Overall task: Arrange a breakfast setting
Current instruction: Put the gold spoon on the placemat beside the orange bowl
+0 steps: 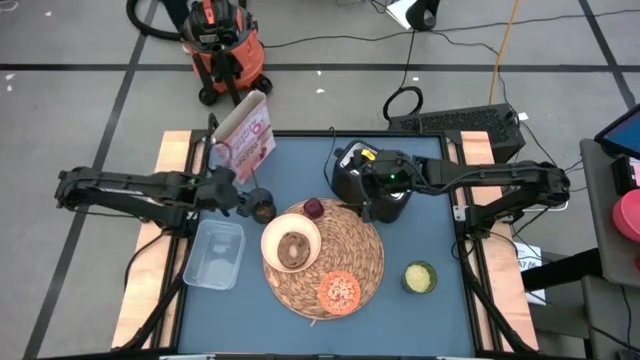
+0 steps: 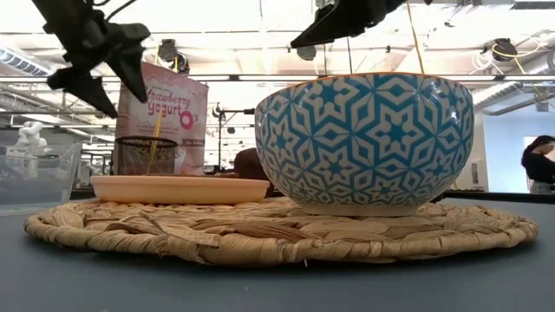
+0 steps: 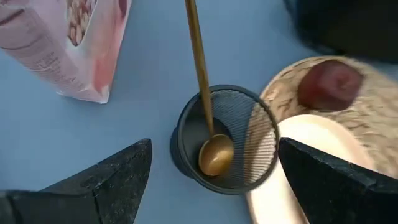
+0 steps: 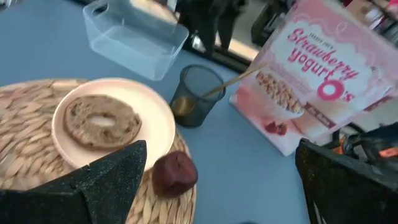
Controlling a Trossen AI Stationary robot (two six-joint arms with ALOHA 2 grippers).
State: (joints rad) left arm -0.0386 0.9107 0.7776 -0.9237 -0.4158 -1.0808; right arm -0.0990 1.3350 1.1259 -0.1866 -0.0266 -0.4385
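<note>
Placemat: the round woven straw placemat (image 1: 330,262) lies mid-table and carries most of the setting, so the pieces read as one place
Cream bowl: the cream bowl (image 1: 291,243) sits on the mat's left part with a bagel-like round inside it; from the right wrist it looks shallow, more like a plate (image 4: 112,121)
Fruit: the small dark-red fruit (image 1: 313,208) rests on the mat's far edge, just beside the bowl
Orange dish: the small orange dish (image 1: 339,291) sits on the mat's near edge; from table height it shows as a blue-and-white patterned bowl (image 2: 373,143)
Dark cup: the dark mesh cup (image 3: 224,140) stands on the blue table just off the mat, upright, with the spoon in it
Spoon: the gold-coloured metal spoon (image 3: 205,93) leans in the cup, bowl end down, handle slanting out over the rim
Cereal box: the pink-white cereal box (image 1: 245,135) stands upright at the far left, well behind the cup
Left gripper: the left gripper (image 3: 211,180) hovers right over the cup, fingers spread wide and grasping nothing, likely lined up on cup or spoon
Right gripper: the right gripper (image 4: 217,186) hangs over the mat's far right edge, fingers released and empty, waiting
Off-task items: a clear plastic tub (image 1: 215,253) sits left of the mat, a small green-yellow cup (image 1: 419,277) to its right
</note>
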